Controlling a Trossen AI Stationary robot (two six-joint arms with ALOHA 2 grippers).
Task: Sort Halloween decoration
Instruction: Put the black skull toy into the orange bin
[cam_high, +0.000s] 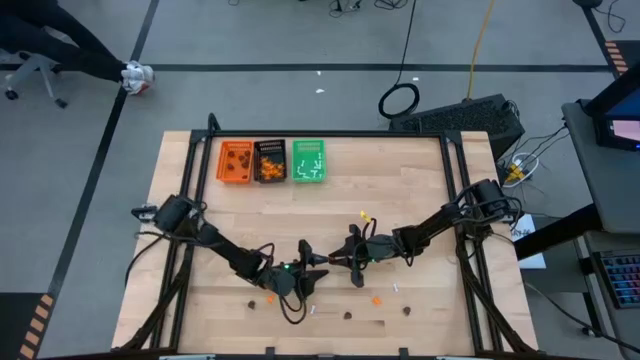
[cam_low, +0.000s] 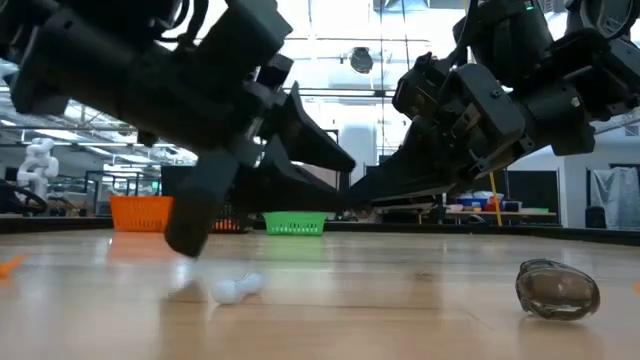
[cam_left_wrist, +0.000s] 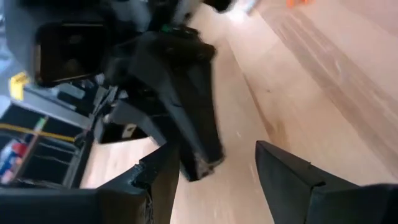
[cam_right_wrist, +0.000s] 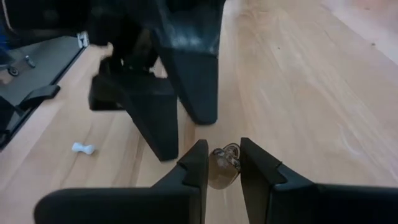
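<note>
Brown blob (cam_right_wrist: 221, 167) sits clamped in right claw (cam_right_wrist: 222, 163) (left claw (cam_left_wrist: 214, 165) apart); no writing legible.

The counter (cam_high: 420, 190) is pale wood in jointed strips, smooth with a soft satin sheen, its grain showing plainly in the wrist views. Both the left gripper (cam_left_wrist: 214, 180) and the right gripper (cam_right_wrist: 224, 165) look like matt black plastic with slightly grainy faces. The brown blob (cam_low: 557, 290) looks glossy and half-clear, the white stick (cam_low: 236, 288) dull and chalky, and the orange tray (cam_low: 140, 212), black tray (cam_high: 270, 161) and green tray (cam_low: 295, 222) are slotted plastic.
</note>
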